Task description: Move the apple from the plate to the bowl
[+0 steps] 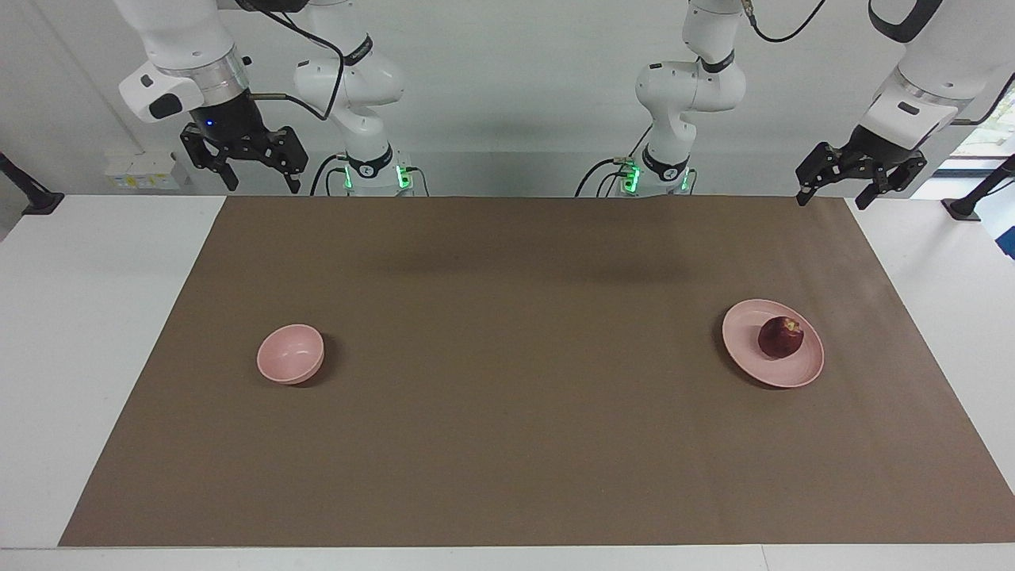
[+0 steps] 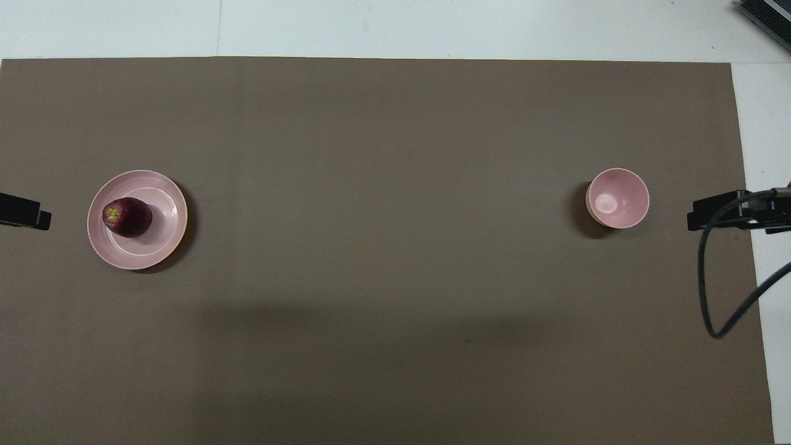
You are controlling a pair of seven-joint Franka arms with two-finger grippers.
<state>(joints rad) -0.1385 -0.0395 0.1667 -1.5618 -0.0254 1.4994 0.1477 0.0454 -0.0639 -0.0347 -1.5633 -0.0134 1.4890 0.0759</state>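
The left gripper [image 1: 834, 189] hangs high over the brown mat at its own end of the table, fingers spread and holding nothing. The right gripper [image 1: 262, 179] waits the same way – spread, raised over its end. The apple [image 1: 780, 336] sits on the plate [image 1: 757, 361] toward the left arm's end; the bowl [image 1: 290, 354] stands well apart – toward the right arm's end.

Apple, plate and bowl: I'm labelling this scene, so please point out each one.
Apple [image 1: 781, 336], facing view: middle of its dark red skin.
Plate [image 1: 744, 323], facing view: bare pink surface beside the apple.
Bowl [image 2: 617, 198], overhead view: inside bottom of the bowl.
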